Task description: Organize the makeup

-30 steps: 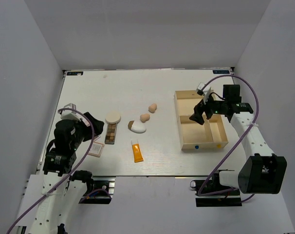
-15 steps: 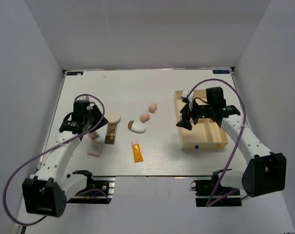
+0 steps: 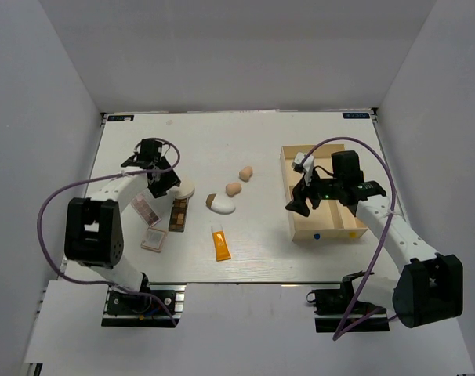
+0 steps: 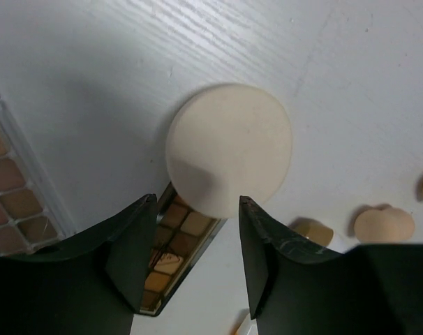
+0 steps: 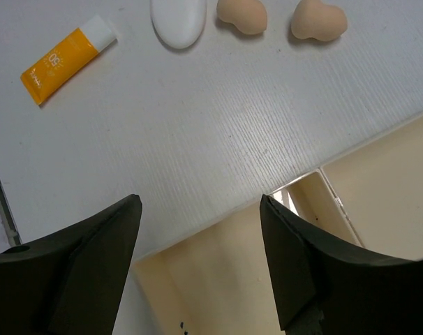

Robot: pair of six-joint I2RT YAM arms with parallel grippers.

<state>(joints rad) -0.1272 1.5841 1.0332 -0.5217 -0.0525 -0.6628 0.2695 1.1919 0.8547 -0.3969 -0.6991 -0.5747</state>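
Note:
The round cream puff (image 3: pixel 183 188) lies at the left, its near edge over the brown eyeshadow palette (image 3: pixel 178 213). My left gripper (image 3: pixel 167 186) is open and empty, right at the puff's left side; in the left wrist view its jaws (image 4: pixel 197 201) frame the near edge of the puff (image 4: pixel 229 150) and the palette (image 4: pixel 171 259). A white-and-brown teardrop sponge (image 3: pixel 220 205), two peach egg sponges (image 3: pixel 233 189) (image 3: pixel 245 173) and an orange tube (image 3: pixel 220 243) lie mid-table. My right gripper (image 3: pixel 297 205) is open and empty, above the wooden box's left wall.
The pale wooden compartment box (image 3: pixel 355 205) stands at the right; its wall also shows in the right wrist view (image 5: pixel 197 241). A small cosmetics set (image 3: pixel 146 210) and a square pinkish compact (image 3: pixel 154 239) lie near the left front. The left arm's cable loops over the table's left edge.
My left arm has come down beside the puff. My right gripper has moved left and nearer, from above the box to over its left wall.

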